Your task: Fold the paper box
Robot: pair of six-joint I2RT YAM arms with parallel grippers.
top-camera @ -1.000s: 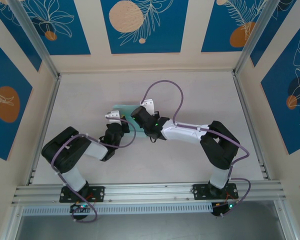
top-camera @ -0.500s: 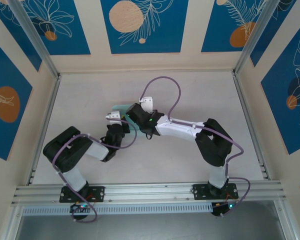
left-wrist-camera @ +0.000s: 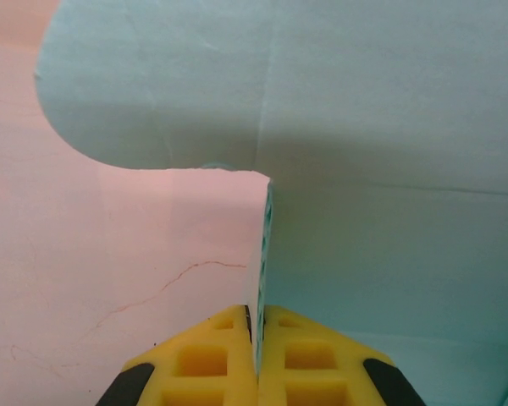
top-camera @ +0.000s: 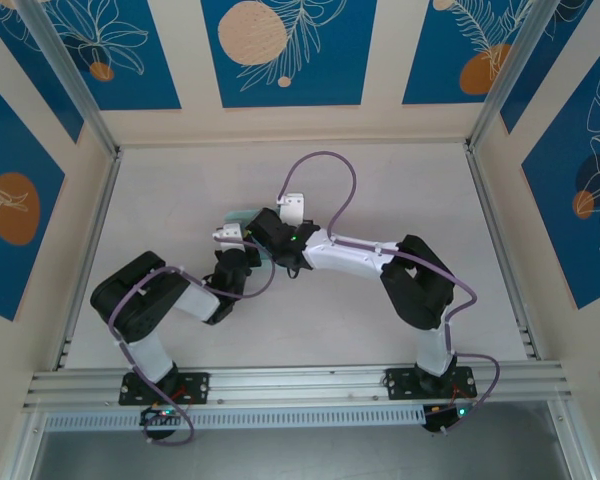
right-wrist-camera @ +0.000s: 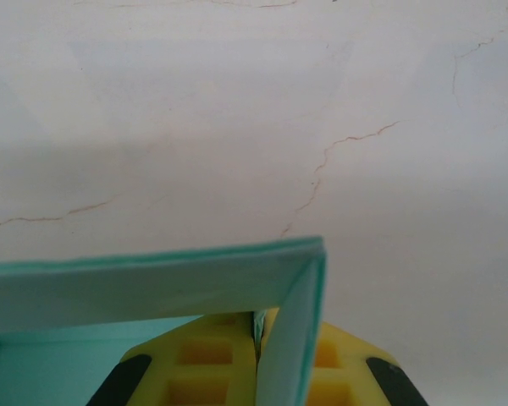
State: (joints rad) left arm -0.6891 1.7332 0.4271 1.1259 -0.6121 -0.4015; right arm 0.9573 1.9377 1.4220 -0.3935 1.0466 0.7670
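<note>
The paper box (top-camera: 242,216) is pale blue-green card in the middle of the table, mostly hidden under both wrists in the top view. My left gripper (left-wrist-camera: 259,331) is shut on a thin upright edge of the paper box (left-wrist-camera: 389,169), whose rounded tab (left-wrist-camera: 144,93) lies flat ahead on the table. My right gripper (right-wrist-camera: 258,330) is shut on another wall of the paper box (right-wrist-camera: 152,283), where two raised walls meet at a corner (right-wrist-camera: 315,254). In the top view the left gripper (top-camera: 242,248) and right gripper (top-camera: 263,238) sit close together at the card.
The table (top-camera: 400,190) is pale with fine cracks, walled by an aluminium frame (top-camera: 495,210) and blue patterned panels. Purple cables loop above both arms. Open table lies to the right and behind the card.
The right arm has shifted a little left and its gripper has turned slightly, still shut on the card; less of the card shows from above. The left arm has barely shifted.
</note>
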